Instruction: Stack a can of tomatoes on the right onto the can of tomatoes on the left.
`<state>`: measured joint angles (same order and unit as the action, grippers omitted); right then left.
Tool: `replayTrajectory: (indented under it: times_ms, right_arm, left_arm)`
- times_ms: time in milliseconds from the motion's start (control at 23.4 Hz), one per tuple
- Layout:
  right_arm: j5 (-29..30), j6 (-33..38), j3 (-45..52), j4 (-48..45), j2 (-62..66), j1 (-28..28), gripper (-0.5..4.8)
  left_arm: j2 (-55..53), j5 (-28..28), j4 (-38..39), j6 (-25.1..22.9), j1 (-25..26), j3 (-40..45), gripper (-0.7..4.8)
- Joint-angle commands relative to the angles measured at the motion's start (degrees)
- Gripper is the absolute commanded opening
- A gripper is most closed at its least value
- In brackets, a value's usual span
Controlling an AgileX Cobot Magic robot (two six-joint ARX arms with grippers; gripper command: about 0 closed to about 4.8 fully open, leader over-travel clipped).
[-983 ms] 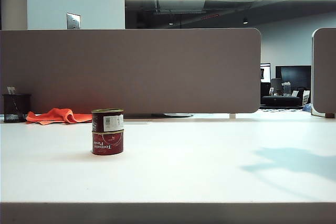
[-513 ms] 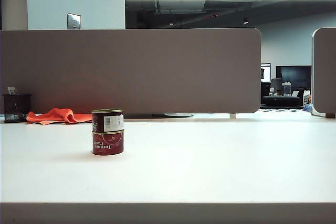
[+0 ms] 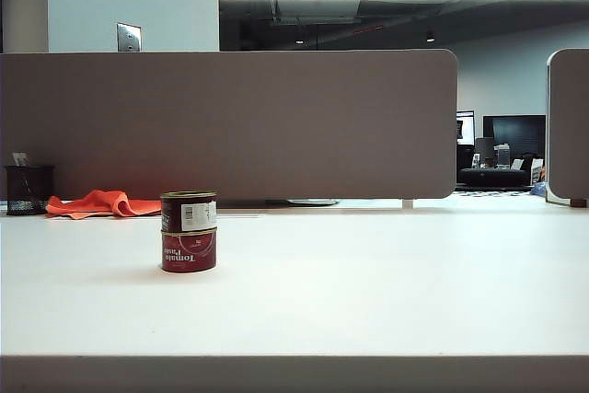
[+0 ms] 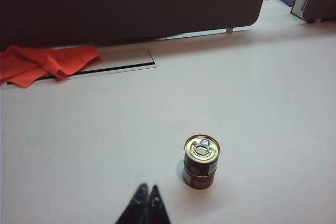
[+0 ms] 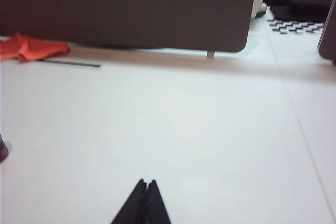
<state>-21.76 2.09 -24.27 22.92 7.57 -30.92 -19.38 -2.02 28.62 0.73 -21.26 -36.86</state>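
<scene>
White bench (image 3: 386,283) fills my exterior view under a grey partition (image 3: 230,121), with the two tomato cans stacked left of centre: upper can (image 3: 189,211) upright on lower can (image 3: 189,251). An orange cloth (image 3: 97,202) lies behind, at the far left. I see both claws closed and empty above the bench: left claw (image 4: 147,190) near the stack, right claw (image 5: 146,183) well apart from it.

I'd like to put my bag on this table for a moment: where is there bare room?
Nearly everywhere. The white table is bare right of the stacked tomato paste cans and in front of them. Besides the cans, only the back left is occupied: an orange cloth and a black pen cup against the partition. Both end effectors, left and right, are shut and pulled back.
</scene>
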Motion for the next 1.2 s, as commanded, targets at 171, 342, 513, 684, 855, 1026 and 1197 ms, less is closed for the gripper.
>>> replayTrajectory:
  times_ms: [171, 342, 513, 684, 855, 1026, 1197]
  right_arm:
    - [0.7, -0.68, 7.87, -11.65, 0.07, -0.07, -0.05]
    - [-0.59, -0.85, 11.76, -13.92, 0.07, -0.02, -0.05]
    - [-0.57, -0.9, 15.69, -16.11, 0.04, -0.02, -0.05]
    - [0.13, -2.54, 18.27, -18.97, 0.02, -0.02, -0.05]
    - [3.15, -4.09, 19.19, -20.22, 0.02, -0.02, -0.05]
    - [4.63, -4.37, 19.5, -20.15, 0.02, -0.02, -0.05]
    - [5.03, -5.14, 21.05, -20.57, 0.0, -0.02, -0.05]
  left_arm:
    - [0.02, 5.35, -20.0, -2.19, 0.04, 14.08, -0.06]
    - [0.02, 4.83, -28.11, 1.14, 0.07, 22.23, -0.06]
    - [0.02, 3.61, -33.97, 1.42, 0.07, 28.63, -0.06]
    - [0.04, 2.67, -37.31, 1.44, 0.07, 31.45, -0.06]
    - [0.09, 2.69, -38.75, 1.42, 0.07, 32.87, -0.06]
    - [0.2, 3.08, -40.46, 1.42, 0.07, 33.88, -0.06]
    - [2.6, 3.26, -42.71, 1.44, 0.07, 35.6, -0.06]
